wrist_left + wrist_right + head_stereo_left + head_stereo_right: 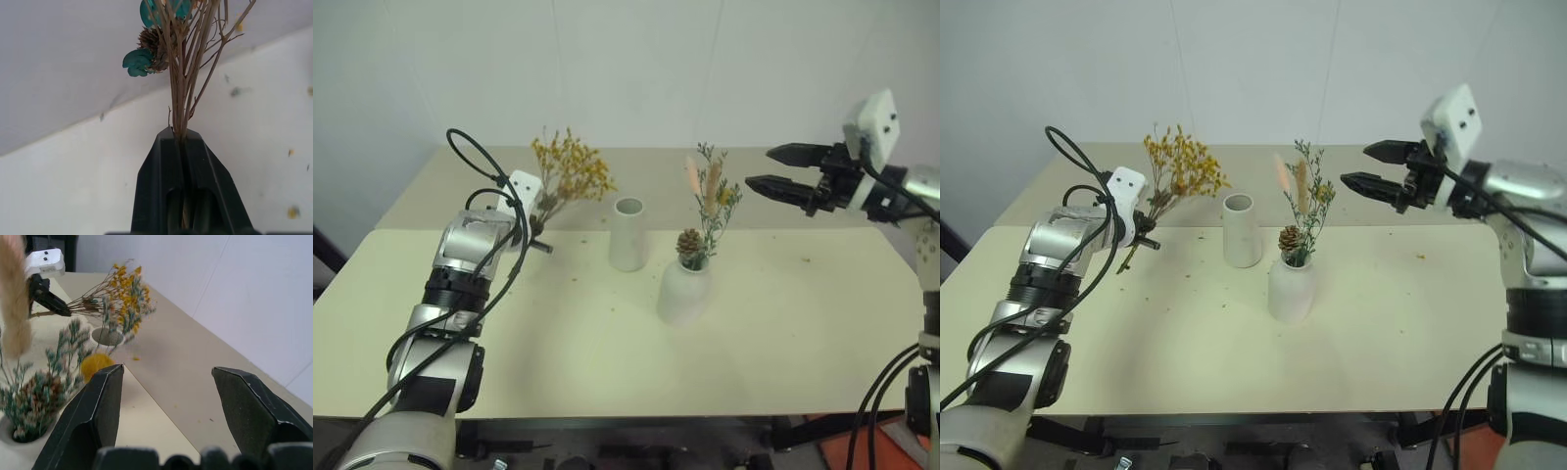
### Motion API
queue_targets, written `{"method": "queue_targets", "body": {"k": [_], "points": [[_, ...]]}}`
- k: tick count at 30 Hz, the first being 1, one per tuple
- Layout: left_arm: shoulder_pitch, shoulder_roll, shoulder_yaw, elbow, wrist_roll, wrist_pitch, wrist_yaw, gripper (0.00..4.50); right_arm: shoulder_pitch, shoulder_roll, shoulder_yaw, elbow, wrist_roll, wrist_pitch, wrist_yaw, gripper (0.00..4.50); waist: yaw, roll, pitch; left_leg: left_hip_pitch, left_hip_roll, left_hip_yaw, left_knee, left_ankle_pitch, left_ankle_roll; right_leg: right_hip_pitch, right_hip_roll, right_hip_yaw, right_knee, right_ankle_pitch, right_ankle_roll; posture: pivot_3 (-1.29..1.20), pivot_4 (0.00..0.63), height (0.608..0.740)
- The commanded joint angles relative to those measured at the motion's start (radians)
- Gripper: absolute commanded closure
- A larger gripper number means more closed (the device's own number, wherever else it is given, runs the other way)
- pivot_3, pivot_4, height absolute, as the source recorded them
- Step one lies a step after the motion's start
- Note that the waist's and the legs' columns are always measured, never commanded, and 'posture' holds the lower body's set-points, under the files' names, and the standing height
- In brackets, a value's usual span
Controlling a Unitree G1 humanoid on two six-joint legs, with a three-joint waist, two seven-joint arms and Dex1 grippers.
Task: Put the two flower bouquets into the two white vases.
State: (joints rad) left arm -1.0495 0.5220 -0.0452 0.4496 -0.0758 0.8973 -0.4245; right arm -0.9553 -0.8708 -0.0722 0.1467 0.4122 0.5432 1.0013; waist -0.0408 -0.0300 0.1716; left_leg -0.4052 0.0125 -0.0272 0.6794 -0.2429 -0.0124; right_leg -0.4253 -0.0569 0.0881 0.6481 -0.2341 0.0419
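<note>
Flower bouquets, two in number, and white vases, also two, on a pale table.

Head views: the yellow-orange bouquet is lifted clear of the tabletop, its thin brown stems clamped in the left gripper, whose fingers are closed tight on them. The blossoms lean up and away toward the wall, left of the tall cylindrical vase, which stands empty. The green sprig bouquet, with pinecone, yellow ball and pinkish plumes, stands upright in the rounded vase, just beside and in front of the tall one. The right gripper hovers in the air to the right of the sprig bouquet, its fingers spread apart and holding nothing.

Left wrist view: the two black fingers meet around a bundle of brown stems rising from between them.

Right wrist view: the gripper's own two fingers stand wide apart, empty; beyond them lie the sprig bouquet in its vase, the tall vase's open mouth, and the yellow bunch held by the other gripper.
</note>
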Motion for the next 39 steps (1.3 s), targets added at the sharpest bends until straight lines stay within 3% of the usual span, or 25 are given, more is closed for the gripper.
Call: {"method": "queue_targets", "body": {"k": [1, 12, 23, 31, 39], "points": [[-0.064, -0.025, 0.089, -0.05, -0.043, -0.101, 0.016, 4.48, -0.086, 0.011, 0.049, 0.097, -0.049, 0.031, 0.009, 1.04, 0.002, 0.0, 0.0, 0.0, 0.0, 0.0, 0.0, 0.0, 0.0, 0.0, 0.0, 0.0, 0.0, 0.0, 0.0, 0.0, 0.15, 0.74], [-0.15, -0.125, 0.186, -0.071, -0.149, -0.242, 0.001, 4.48, -0.321, 0.133, 0.144, 0.568, -0.186, -0.098, 0.136, 1.04, -0.001, 0.0, 0.0, -0.001, -0.001, 0.0, -0.001, 0.0, 0.0, -0.001, -0.002, 0.0, 0.0, 0.001, 0.0, 0.0, 0.15, 0.74], [-0.208, -0.189, 0.243, 0.031, -0.254, -0.377, -0.087, 4.48, -0.368, 0.187, 0.177, 0.689, -0.257, -0.138, 0.252, 1.04, -0.003, 0.0, 0.0, -0.001, -0.002, 0.0, -0.001, 0.0, 0.0, -0.001, -0.002, 0.0, 0.0, 0.001, 0.001, 0.0, 0.15, 0.74], [-0.238, -0.189, 0.254, 0.112, -0.348, -0.334, -0.243, 4.48, -0.363, 0.203, 0.164, 0.686, -0.274, -0.146, 0.266, 1.04, -0.005, 0.0, 0.0, -0.001, -0.002, 0.0, -0.001, 0.0, 0.0, -0.001, -0.002, 0.0, 0.001, 0.001, 0.001, 0.0, 0.15, 0.74], [-0.198, -0.272, 0.283, 0.158, -0.367, -0.571, -0.292, 4.48, -0.346, 0.205, 0.155, 0.659, -0.268, -0.137, 0.268, 1.04, -0.003, 0.0, 0.0, -0.001, -0.002, 0.0, -0.001, 0.0, -0.001, -0.001, -0.002, 0.0, 0.001, 0.001, 0.001, 0.0, 0.15, 0.74]]}}
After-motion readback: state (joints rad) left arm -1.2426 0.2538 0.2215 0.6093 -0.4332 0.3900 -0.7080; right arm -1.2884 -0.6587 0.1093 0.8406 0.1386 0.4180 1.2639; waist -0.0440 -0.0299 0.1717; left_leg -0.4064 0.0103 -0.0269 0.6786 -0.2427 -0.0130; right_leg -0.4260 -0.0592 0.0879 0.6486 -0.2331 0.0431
